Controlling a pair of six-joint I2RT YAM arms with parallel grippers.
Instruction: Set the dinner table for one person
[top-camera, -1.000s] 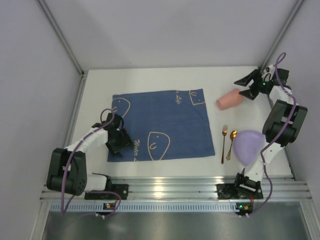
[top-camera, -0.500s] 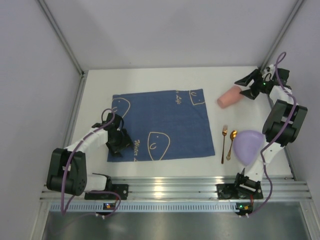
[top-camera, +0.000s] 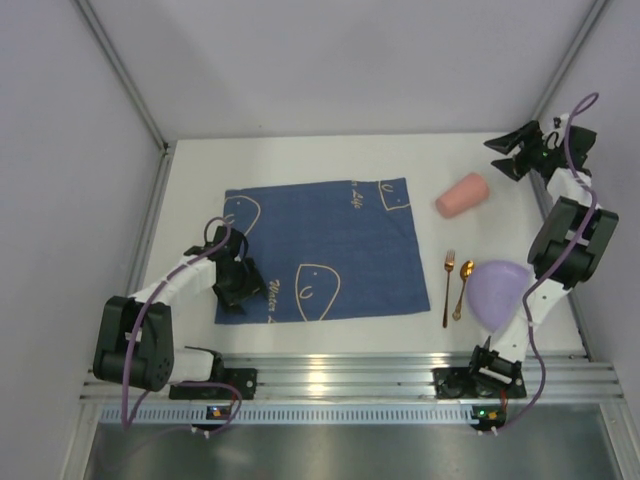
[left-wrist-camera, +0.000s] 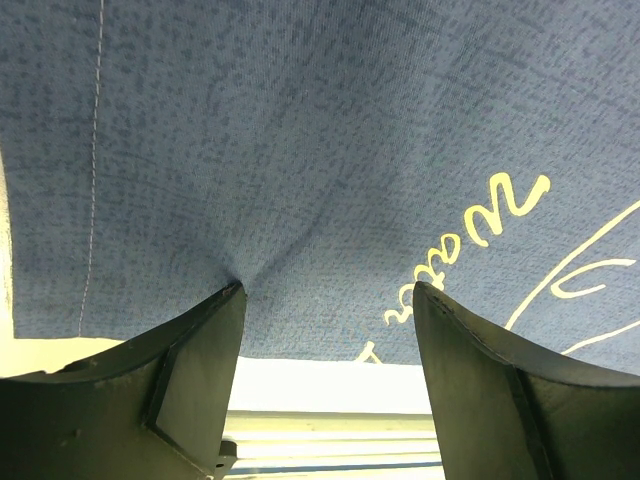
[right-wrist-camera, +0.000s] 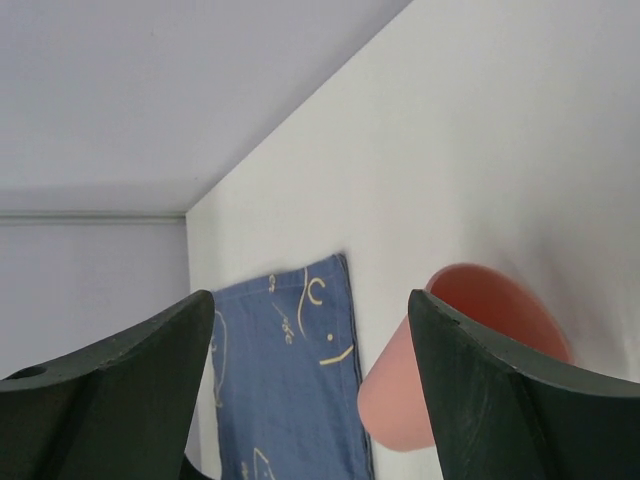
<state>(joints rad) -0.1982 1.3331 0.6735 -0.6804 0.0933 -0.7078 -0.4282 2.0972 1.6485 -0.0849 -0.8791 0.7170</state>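
Note:
The white dinner table (top-camera: 300, 165) carries a dark blue placemat (top-camera: 322, 250) at its middle. My left gripper (top-camera: 240, 293) stands open on the mat's near left corner. In the left wrist view its left fingertip (left-wrist-camera: 232, 295) dimples the cloth (left-wrist-camera: 320, 150), and nothing is held. A pink cup (top-camera: 461, 195) lies on its side right of the mat. My right gripper (top-camera: 498, 157) hangs open beyond it at the far right corner. In the right wrist view the cup (right-wrist-camera: 470, 350) shows partly behind the right finger, apart from the jaws (right-wrist-camera: 310, 300).
A gold fork (top-camera: 448, 286) and a gold spoon (top-camera: 464, 288) lie side by side right of the mat, beside a lilac bowl (top-camera: 497, 290) near the right arm. The ribbed aluminium rail (top-camera: 350, 380) runs along the near edge. Grey walls close in both sides.
My right gripper has drawn back from the pink cup toward the far right corner, still open. The cup stays lying on its side. The left arm has not moved.

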